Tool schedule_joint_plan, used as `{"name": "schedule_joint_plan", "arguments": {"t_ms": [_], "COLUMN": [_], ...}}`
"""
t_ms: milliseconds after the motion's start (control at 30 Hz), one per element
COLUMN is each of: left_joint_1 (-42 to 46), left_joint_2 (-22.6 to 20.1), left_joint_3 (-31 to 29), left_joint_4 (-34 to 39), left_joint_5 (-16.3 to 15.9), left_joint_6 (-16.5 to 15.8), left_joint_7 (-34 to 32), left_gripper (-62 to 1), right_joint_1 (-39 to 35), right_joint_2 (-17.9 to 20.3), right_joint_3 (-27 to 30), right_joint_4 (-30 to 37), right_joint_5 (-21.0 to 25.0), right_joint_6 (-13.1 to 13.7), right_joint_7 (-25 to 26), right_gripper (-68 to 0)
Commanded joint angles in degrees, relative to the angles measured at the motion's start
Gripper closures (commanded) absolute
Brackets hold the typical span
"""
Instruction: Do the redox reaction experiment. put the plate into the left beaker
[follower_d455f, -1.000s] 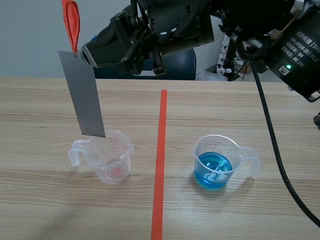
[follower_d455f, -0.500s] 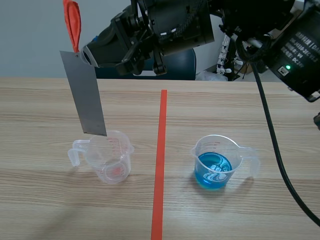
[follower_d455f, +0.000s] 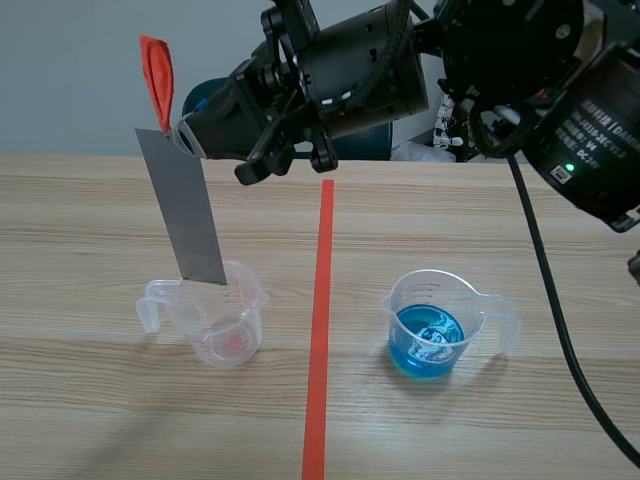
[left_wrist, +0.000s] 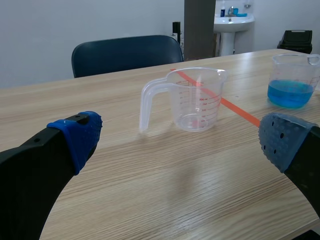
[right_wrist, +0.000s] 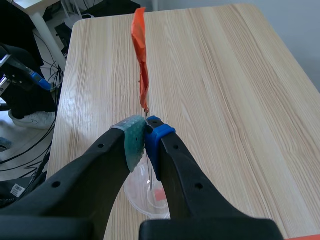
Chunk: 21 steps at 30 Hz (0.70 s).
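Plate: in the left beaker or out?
Out. The plate hangs tilted from the right claw, lower edge over the left beaker; the left wrist view shows no plate inside it.

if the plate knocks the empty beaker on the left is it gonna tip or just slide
Likely slides first: the empty beaker looks like thin clear plastic with no liquid visible inside, so probably very light. It is short and wide, so tipping seems less likely. But the plate hangs tilted with its lower edge at the rim, so a sideways push could rock it.
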<state>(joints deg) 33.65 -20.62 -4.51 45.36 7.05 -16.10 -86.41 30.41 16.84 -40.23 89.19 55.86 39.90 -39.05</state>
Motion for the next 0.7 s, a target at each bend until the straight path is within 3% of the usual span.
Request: {"name": "schedule_joint_plan", "arguments": {"t_ms": [0,667], "left_joint_1": [0.5,0.5], "left_joint_2": [-0.4,-0.4], "left_joint_3": [-0.1,-0.1], "left_joint_4": [0.2,0.2], "left_joint_5": [-0.4,-0.4], "left_joint_6": [0.1,0.1], "left_joint_7": [-2.6,-2.6], "left_gripper": [-62.3,-62.3], "right_joint_1": [0.8,0.7], "right_joint_2": [-0.2,-0.4], "right_joint_3": [0.0,0.0], "right_joint_4": [0.3,-5.3], "right_joint_5": [-0.2,-4.1], "right_joint_6": [0.0,0.5], "right_joint_7": [1.3,6.7], "right_gripper": [-0.6,-0.6]}}
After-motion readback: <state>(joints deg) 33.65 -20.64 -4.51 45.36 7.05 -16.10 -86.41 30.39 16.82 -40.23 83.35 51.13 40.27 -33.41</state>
